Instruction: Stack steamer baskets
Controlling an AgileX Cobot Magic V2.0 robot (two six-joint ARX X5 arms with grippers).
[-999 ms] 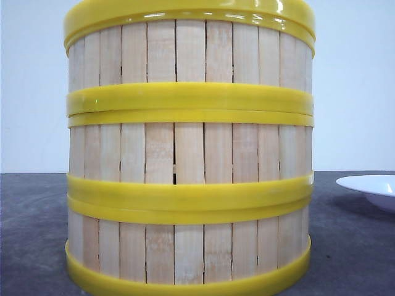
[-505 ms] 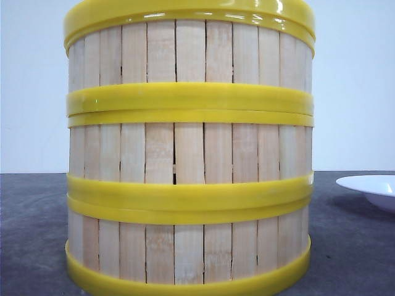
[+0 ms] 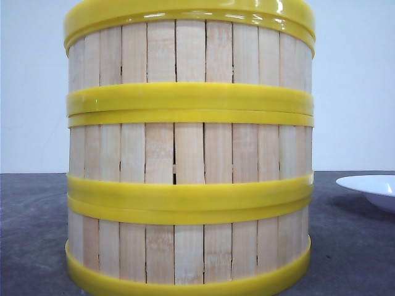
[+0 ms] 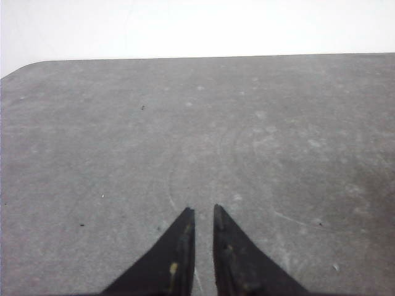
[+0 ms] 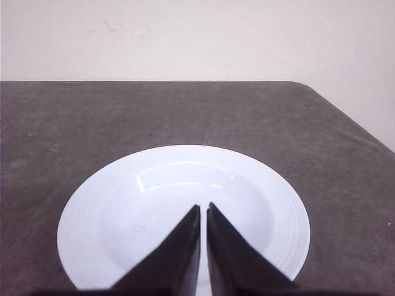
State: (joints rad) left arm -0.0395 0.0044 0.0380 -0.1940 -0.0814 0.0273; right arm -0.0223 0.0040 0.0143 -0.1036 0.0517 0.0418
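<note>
Nothing has shifted over the last second: the three steamer baskets stand stacked on the grey table, filling the front view's centre, so the stacking looks finished. Pale vertical bamboo slats alternate with glossy yellow plastic rims. A smooth white plate lies at four o'clock. The left gripper and right gripper are pressed together, empty.
</note>
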